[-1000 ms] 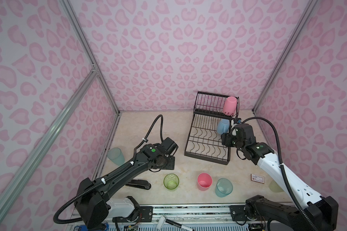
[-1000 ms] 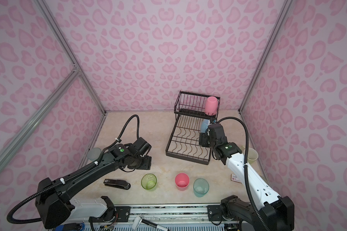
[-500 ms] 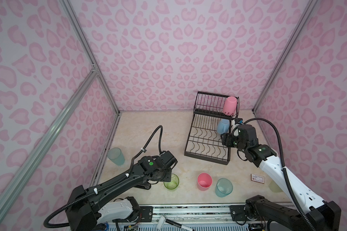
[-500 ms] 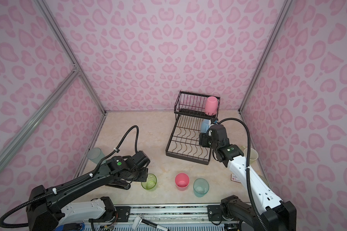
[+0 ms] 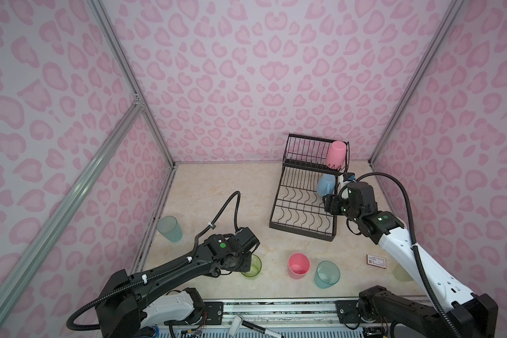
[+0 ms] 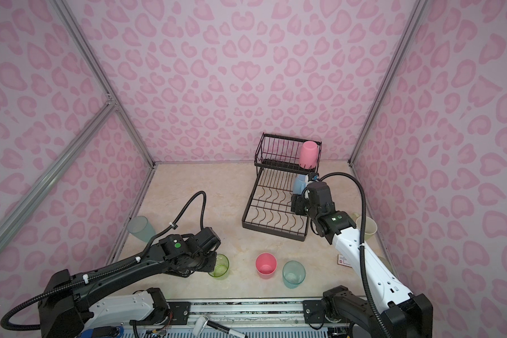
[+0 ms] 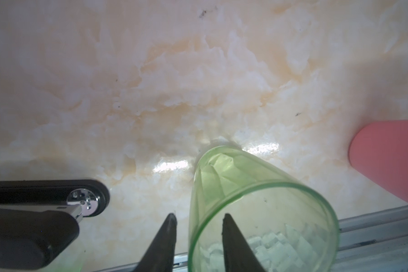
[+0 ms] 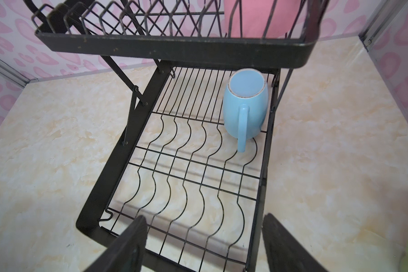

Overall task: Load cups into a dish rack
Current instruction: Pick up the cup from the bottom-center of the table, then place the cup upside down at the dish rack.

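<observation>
Left gripper (image 7: pixel 198 216) straddling green cup (image 7: pixel 264 200) rim, fingers (image 7: pixel 165 240) parted (wall between, untouched). Right gripper (image 8: pixel 204 217) hovering open at rack (image 8: pixel 170 50) 4 o'clock; mug (image 8: pixel 245 113) sitting inverted at 2.

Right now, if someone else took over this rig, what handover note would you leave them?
Left gripper: open, straddling the green tumbler's wall, one finger inside and one outside; not clamped.
Right gripper: open, empty, by the dish rack's lower grid.
Done: pink tumbler inverted in the upper basket; light blue mug inverted on the lower grid.
Left: six cups on the table: the green one, second pink tumbler, teal tumbler, grey-blue tumbler, pale mug, yellowish tumbler.
</observation>
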`<state>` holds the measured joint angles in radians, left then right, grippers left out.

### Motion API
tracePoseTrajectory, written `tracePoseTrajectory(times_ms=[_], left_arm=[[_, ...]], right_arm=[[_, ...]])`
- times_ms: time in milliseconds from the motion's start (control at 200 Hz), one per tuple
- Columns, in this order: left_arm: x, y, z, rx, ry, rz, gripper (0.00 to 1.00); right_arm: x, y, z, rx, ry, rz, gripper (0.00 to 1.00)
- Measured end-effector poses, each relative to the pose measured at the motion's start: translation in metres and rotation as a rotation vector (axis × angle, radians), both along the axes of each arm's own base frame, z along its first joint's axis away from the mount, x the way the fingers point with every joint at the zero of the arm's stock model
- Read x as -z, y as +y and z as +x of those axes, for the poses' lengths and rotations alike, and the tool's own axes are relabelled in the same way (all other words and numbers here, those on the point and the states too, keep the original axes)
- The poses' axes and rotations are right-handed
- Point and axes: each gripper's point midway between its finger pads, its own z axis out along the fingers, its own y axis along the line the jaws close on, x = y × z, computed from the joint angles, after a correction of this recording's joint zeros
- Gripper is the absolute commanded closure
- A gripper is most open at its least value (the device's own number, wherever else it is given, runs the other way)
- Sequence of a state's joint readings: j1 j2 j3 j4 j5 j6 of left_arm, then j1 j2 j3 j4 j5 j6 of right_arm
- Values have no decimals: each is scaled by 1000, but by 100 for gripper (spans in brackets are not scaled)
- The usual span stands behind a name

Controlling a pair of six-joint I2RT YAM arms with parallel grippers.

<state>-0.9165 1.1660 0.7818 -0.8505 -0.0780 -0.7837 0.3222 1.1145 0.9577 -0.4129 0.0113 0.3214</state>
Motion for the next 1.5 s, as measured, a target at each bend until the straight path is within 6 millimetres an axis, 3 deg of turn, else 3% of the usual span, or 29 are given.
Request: tracePoseTrajectory(times_ms=[315, 695, 965, 1260, 1500], left_arm=[[6, -2, 1, 17, 7, 17, 87], [-13, -17, 14, 47, -27, -14, 90], [-40, -27, 36, 43, -66, -105, 90], [-75, -24, 73, -35, -130, -304, 90], [-117, -54, 104, -13, -198, -559, 90]], right_arm=[[1, -1, 1, 11, 2, 1, 24], [-4, 0, 0, 12, -11, -8, 24], [-17, 11, -5, 1, -45, -27, 24], [-30, 29, -11, -7, -62, -37, 23], [-43, 58, -14, -22, -76, 9, 22]])
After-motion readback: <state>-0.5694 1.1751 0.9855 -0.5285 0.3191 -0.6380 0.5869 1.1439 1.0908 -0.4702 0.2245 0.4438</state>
